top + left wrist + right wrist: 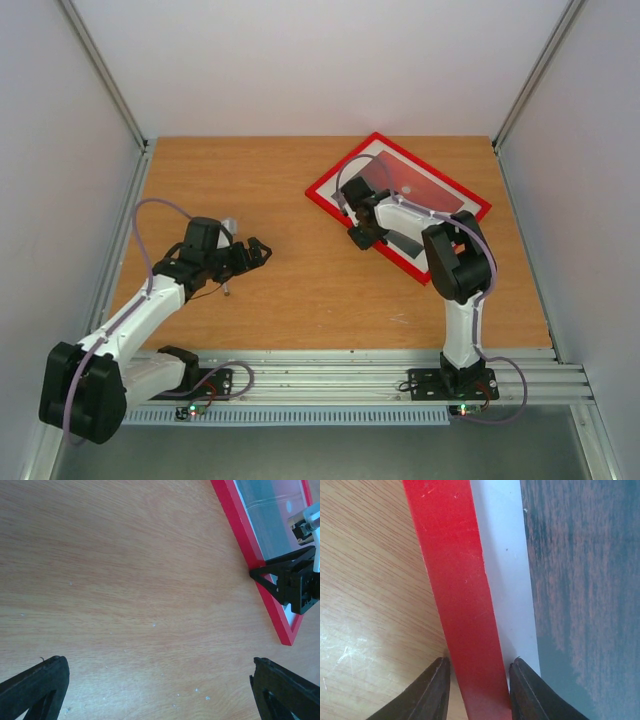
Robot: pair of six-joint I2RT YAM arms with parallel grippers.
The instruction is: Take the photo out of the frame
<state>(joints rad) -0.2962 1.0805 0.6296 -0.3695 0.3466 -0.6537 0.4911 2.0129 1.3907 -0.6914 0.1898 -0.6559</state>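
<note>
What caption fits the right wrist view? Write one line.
Right gripper straddles the frame's red rail, with the photo's white margin inside and wood table outside.

On table (290, 290): frame (340, 165) far right, skewed, photo (425, 190) inside it. Its near-left rail sits between right gripper (362, 238) fingers. Well left of frame, over table: left gripper (262, 250).
</note>
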